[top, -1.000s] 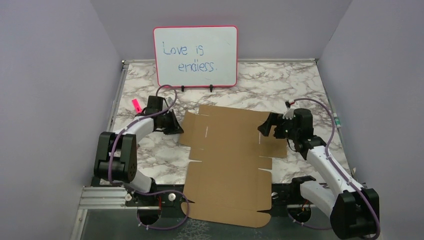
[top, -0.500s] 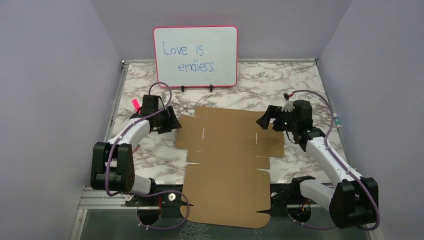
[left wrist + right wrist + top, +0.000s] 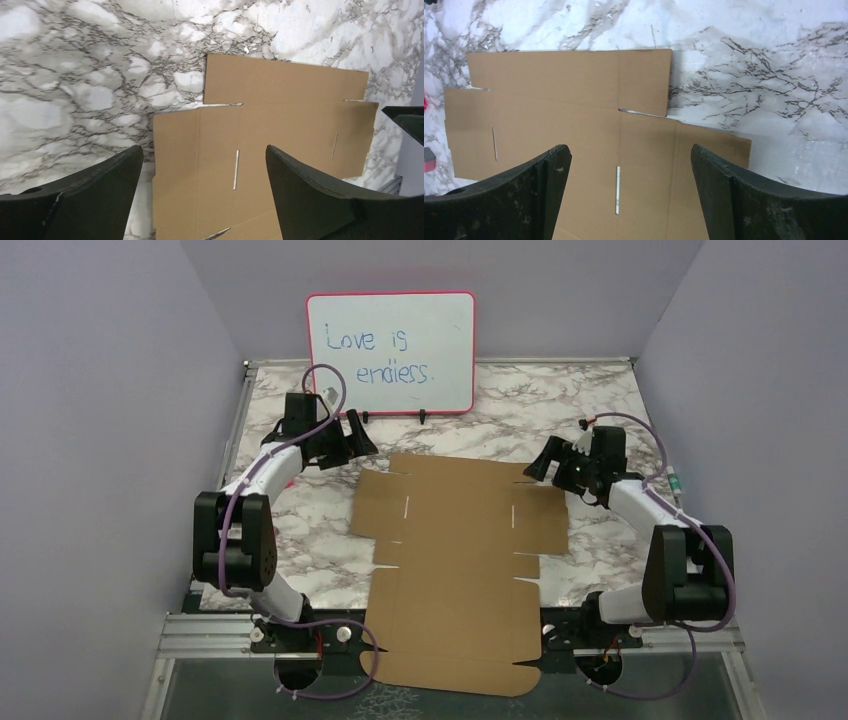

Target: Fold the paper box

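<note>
Left gripper: our jaws gape wide and empty; hovering by the sheet's far-left corner
Paper box: flat, unfolded on the marble table; near end overhanging
Right gripper: spread wide, empty, over the far-right corner; we should raise both side flaps evenly along their creases

Paper box lies on the table before the whiteboard.

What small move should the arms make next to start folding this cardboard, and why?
Probably lower the left gripper and right gripper toward the ends of the far flap. Both hover open, holding nothing, just off its two corners, while the paper box lies completely flat with no flap raised yet.
</note>
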Available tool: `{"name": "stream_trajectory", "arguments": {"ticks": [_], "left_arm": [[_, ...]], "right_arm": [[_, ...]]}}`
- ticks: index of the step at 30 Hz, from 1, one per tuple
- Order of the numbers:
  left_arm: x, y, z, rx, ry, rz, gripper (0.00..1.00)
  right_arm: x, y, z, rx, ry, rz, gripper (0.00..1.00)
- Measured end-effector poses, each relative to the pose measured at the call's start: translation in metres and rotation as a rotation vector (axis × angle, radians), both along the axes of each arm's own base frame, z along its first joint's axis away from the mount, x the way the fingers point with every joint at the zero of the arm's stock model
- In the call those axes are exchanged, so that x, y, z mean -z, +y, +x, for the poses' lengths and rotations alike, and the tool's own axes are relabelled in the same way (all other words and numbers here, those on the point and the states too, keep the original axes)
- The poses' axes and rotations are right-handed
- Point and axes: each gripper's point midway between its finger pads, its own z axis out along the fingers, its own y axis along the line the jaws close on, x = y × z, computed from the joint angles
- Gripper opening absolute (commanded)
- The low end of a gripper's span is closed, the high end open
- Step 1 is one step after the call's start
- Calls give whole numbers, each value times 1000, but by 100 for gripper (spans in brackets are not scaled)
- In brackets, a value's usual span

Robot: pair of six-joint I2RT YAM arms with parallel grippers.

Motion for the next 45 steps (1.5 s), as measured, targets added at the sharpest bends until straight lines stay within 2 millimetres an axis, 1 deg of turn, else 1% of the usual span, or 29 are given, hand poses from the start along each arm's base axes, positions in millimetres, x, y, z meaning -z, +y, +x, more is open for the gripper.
{"name": "stream_trajectory", "arguments": {"ticks": [3,6,9,12,16,18,20,25,31,32,36,40,45], "left_arm": [[13,-13,6,26,49,-33,89],[26,-27,11,57,93,-56,88],[29,-37,17,75,105,-68,86],[28,-46,23,96,100,-76,84],[34,-53,29,115,112,-83,84],[39,-53,32,116,123,-82,84],[44,-53,33,118,132,-79,83],[49,-52,31,134,141,-63,83],[47,-47,32,146,135,-46,83],[47,-45,33,144,134,-45,83],[48,-30,36,113,142,-43,83],[48,-19,40,86,141,-42,83],[46,-18,50,78,131,-44,82]], "right_arm": [[17,-2,1,8,51,27,86],[27,-2,4,9,76,46,78],[32,-1,13,7,80,66,71],[36,-3,23,14,76,88,68],[44,-5,33,15,84,119,62],[49,-3,37,5,92,145,59],[49,1,41,-11,88,168,56],[53,8,50,-49,84,219,38],[61,18,54,-81,97,292,5],[60,21,56,-86,98,313,1],[48,29,71,-114,66,384,1],[43,30,87,-109,31,419,1],[43,33,99,-116,15,457,1]]}}
